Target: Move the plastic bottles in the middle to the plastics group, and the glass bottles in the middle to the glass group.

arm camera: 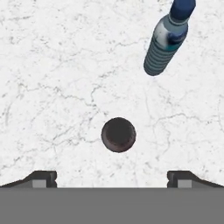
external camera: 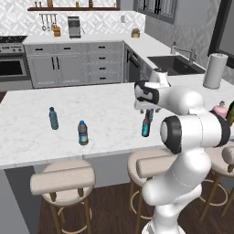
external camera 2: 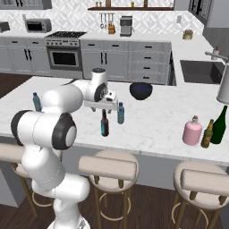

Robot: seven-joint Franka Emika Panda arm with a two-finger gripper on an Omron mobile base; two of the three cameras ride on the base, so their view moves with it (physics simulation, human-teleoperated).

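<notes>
My gripper (arm camera: 112, 179) is open and points straight down over the slim dark bottle with a teal lower part (arm camera: 118, 134), whose round dark top lies between and ahead of the fingertips. This bottle (external camera 2: 104, 125) stands near the counter's front edge, just under the gripper (external camera 2: 105, 107). Right beside it is the small blue-capped water bottle (external camera 2: 120, 113), also in the hand view (arm camera: 166, 43). A squat pink bottle (external camera 2: 192, 130) stands at the right, close to the olive-green glass bottle (external camera 2: 219, 125). At the left are a pale teal water bottle (external camera: 53, 118) and a dark-banded one (external camera: 82, 132).
A small amber bottle (external camera 2: 207, 133) stands between the pink and the olive-green one. A dark blue bowl (external camera 2: 141, 90) sits behind the middle bottles. A white paper-towel roll (external camera: 215, 71) stands at the right by the sink (external camera: 173, 64). Stools (external camera 2: 108, 167) line the marble counter's (external camera: 105, 105) front.
</notes>
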